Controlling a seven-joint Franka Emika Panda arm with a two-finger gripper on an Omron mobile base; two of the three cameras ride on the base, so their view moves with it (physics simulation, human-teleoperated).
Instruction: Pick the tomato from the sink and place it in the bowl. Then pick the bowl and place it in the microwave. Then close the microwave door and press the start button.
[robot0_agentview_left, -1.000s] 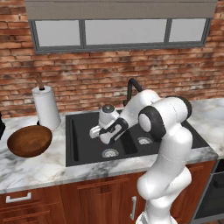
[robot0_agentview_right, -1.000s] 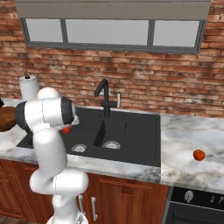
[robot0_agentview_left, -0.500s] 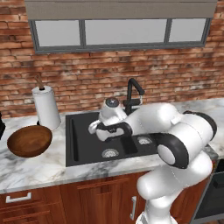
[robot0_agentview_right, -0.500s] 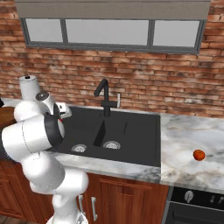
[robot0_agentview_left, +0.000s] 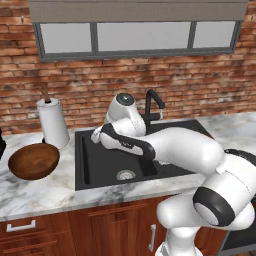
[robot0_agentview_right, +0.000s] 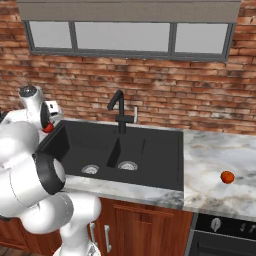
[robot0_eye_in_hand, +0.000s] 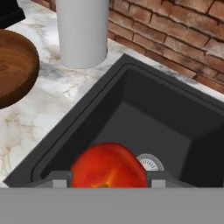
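My gripper (robot0_eye_in_hand: 108, 180) is shut on the tomato (robot0_eye_in_hand: 108, 165), a bright red ball held between the two fingertips. It hangs over the left rim of the black sink (robot0_eye_in_hand: 144, 118). In the left base view the gripper (robot0_agentview_left: 98, 136) sits above the sink's (robot0_agentview_left: 100, 167) left edge, right of the brown wooden bowl (robot0_agentview_left: 34, 161). That bowl (robot0_eye_in_hand: 13, 74) stands empty on the marble counter. The tomato (robot0_agentview_right: 48, 128) peeks out red at the gripper (robot0_agentview_right: 50, 124) in the right base view. The microwave and its door are out of view.
A white paper towel roll (robot0_agentview_left: 52, 121) stands behind the bowl, near the brick wall. The black arched faucet (robot0_agentview_right: 119, 107) rises at the sink's back. A small orange fruit (robot0_agentview_right: 227, 177) lies on the counter right of the sink (robot0_agentview_right: 150, 150).
The arm has swung left, carrying the tomato from over the middle of the sink to its left edge, closer to the bowl. The elbow has dropped and spread right.
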